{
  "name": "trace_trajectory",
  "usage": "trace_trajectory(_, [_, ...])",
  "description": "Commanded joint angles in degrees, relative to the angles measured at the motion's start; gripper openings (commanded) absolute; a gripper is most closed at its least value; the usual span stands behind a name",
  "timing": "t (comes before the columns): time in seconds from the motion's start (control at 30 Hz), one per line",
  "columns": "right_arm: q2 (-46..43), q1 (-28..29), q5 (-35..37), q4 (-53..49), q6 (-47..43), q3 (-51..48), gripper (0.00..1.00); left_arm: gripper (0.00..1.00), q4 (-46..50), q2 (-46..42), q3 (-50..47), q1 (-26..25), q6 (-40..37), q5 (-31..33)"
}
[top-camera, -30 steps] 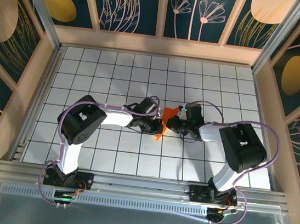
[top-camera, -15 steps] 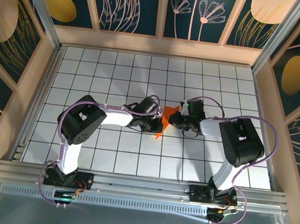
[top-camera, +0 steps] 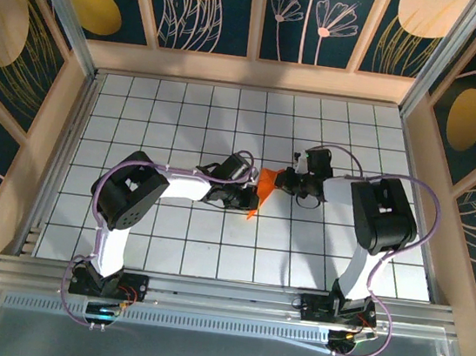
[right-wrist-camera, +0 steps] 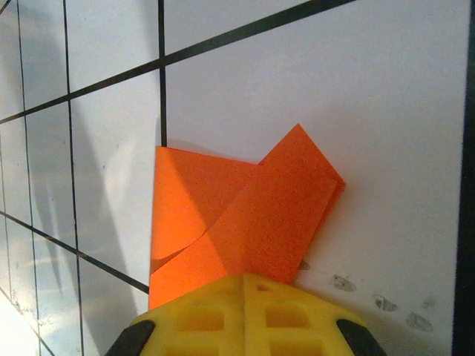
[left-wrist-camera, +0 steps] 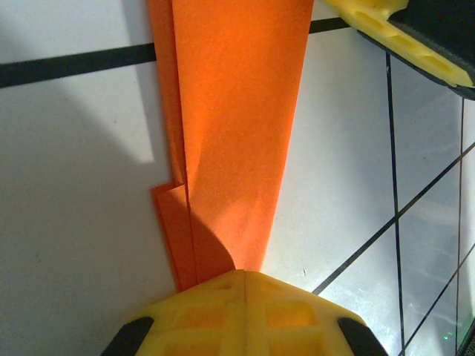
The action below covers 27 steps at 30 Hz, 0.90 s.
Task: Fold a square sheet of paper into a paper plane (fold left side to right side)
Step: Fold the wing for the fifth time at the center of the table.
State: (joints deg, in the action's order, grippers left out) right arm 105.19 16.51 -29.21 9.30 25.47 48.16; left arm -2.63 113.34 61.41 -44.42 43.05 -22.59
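Paper [top-camera: 262, 188] at mid-table [top-camera: 184, 118], between the two grippers. Left gripper [top-camera: 249, 200] is at its left, nearer end. Right gripper [top-camera: 282, 182] is at its right, farther end. Each is closed at an edge of it. Left wrist view: paper runs ahead from the fingers [left-wrist-camera: 200, 315], with the right gripper's finger [left-wrist-camera: 404, 37] beyond at upper right. Paper appears to rest on the table; uncertain from above.

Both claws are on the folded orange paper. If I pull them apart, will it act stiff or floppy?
Probably floppy: the orange paper looks thin, so unsupported parts would likely sag or twist. Its stacked folded layers may stiffen it along the creases. Held by the left claw, it could tear or slip under a hard pull.
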Motion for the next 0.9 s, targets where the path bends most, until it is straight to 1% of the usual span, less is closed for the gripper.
trace_trajectory(0.0, [3.6,-3.9,9.1,-1.4,-2.8,2.0,0.00,0.00,11.2,3.4,-2.5,0.7,-1.4,5.9])
trace_trajectory(0.3, [7.4,-7.7,8.8,-2.7,-4.4,6.8,0.00,0.00,10.9,3.1,-2.9,0.7,-1.1,5.9])
trace_trajectory(0.47, [7.9,-9.6,6.9,-3.6,-4.9,9.8,0.00,0.00,10.7,3.0,-3.1,0.7,-0.9,6.1])
trace_trajectory(0.63, [3.5,-9.6,6.2,-5.0,-5.2,10.2,0.00,0.00,10.3,2.6,-3.3,0.7,-0.5,6.5])
trace_trajectory(0.73, [-1.4,-8.9,4.0,-4.2,-3.4,6.3,0.00,0.00,10.3,2.5,-3.4,0.7,-0.5,6.6])
trace_trajectory(0.87, [-7.5,-5.0,0.8,-2.2,1.5,-1.0,0.00,0.00,10.2,2.4,-3.4,0.7,-0.4,6.9])
